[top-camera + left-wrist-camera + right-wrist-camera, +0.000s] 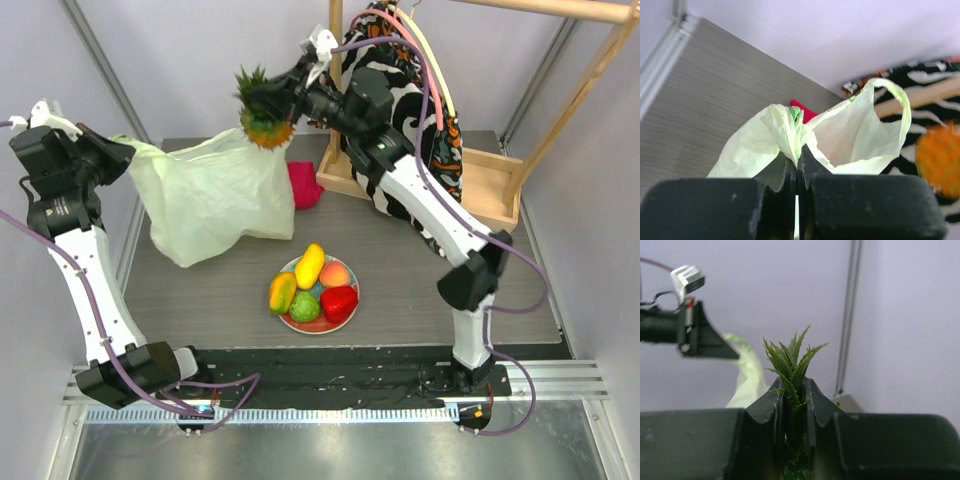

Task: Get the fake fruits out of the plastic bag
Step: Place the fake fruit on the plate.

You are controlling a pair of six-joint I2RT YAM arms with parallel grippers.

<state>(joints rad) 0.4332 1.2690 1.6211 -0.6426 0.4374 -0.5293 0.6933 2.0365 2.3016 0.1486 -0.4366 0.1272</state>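
Note:
The pale yellow-green plastic bag [215, 200] hangs from my left gripper [128, 152], which is shut on a bunched handle of it [790, 132]. Its mouth gapes open in the left wrist view. My right gripper [270, 98] is shut on the green leaves [792, 365] of the small pineapple [264, 118], held in the air just above the bag's right top corner. A mango [283, 292], a yellow lemon-like fruit [310, 265], a peach [335, 274], a green round fruit [305, 306] and a red pepper-like fruit [339, 303] lie on a plate [354, 290].
A red folded cloth [304, 185] lies behind the bag. A wooden rack [480, 170] with a black-and-white patterned fabric [400, 70] hanging on it stands at the back right. The plate sits mid-table, in front of the bag.

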